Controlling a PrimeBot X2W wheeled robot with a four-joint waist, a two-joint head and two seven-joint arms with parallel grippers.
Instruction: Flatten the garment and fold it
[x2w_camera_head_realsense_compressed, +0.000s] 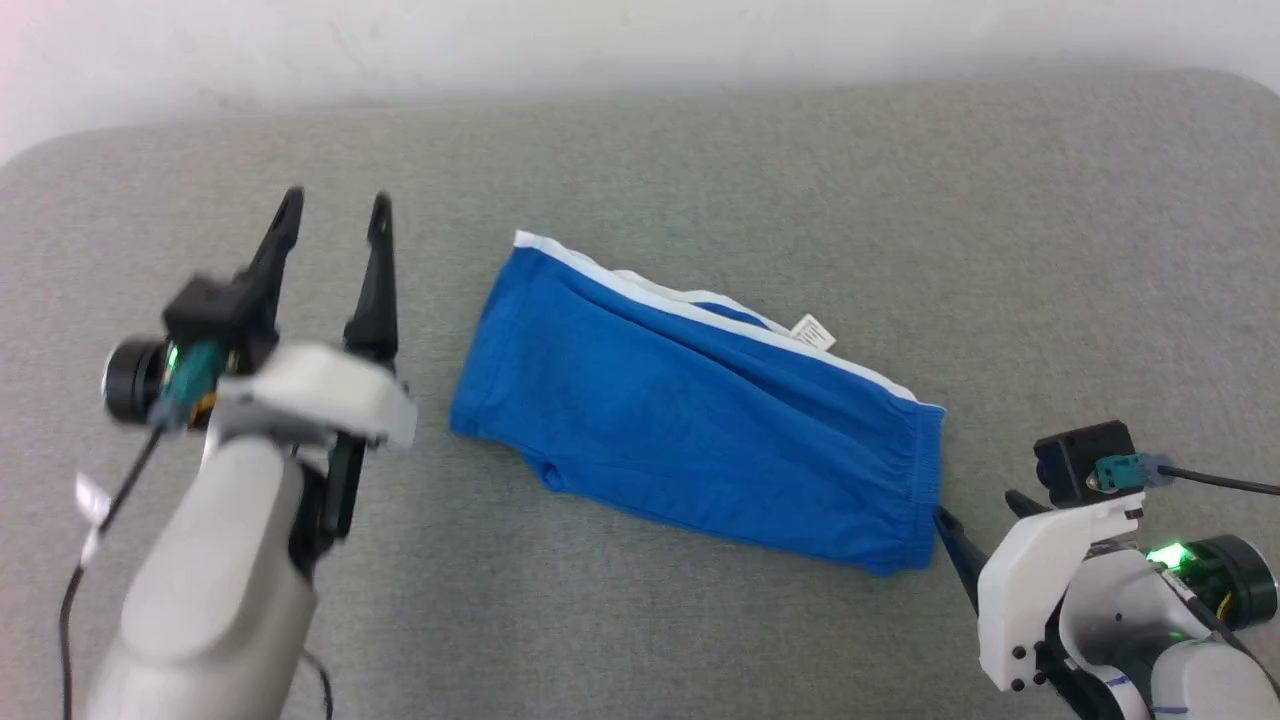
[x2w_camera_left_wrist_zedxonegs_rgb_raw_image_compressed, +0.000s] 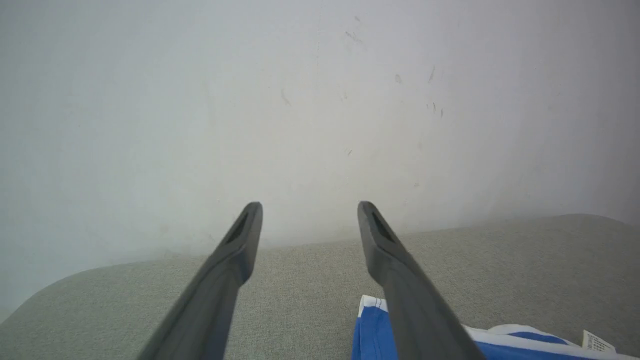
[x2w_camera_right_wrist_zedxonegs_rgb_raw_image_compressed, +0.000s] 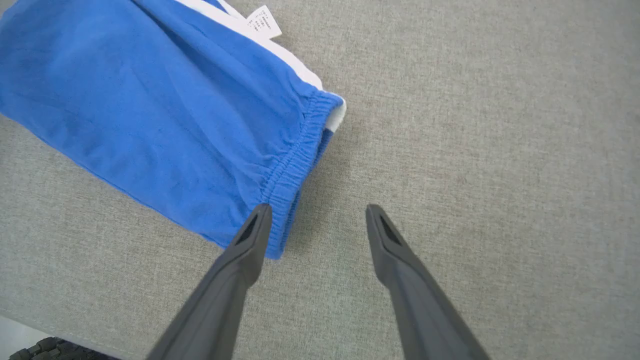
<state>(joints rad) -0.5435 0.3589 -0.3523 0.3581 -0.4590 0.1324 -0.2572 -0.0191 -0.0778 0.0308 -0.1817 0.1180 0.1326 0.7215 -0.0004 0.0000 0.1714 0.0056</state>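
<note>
Far left: the left hand (x2w_camera_head_realsense_compressed: 335, 205) has its fingers spread and holds nothing. It hangs just beside the leg end, likely about to grasp it.

Centre: the bright royal-blue soft fabric shorts with white trim (x2w_camera_head_realsense_compressed: 700, 420) lie slantwise on the grey fabric-covered tabletop (x2w_camera_head_realsense_compressed: 700, 130). They look doubled over, with the small white tag (x2w_camera_head_realsense_compressed: 813, 332) poking out.

Right: the right hand (x2w_camera_right_wrist_zedxonegs_rgb_raw_image_compressed: 318, 210) is released, one fingertip at the gathered waistband corner, probably lining up a pinch for folding.
</note>
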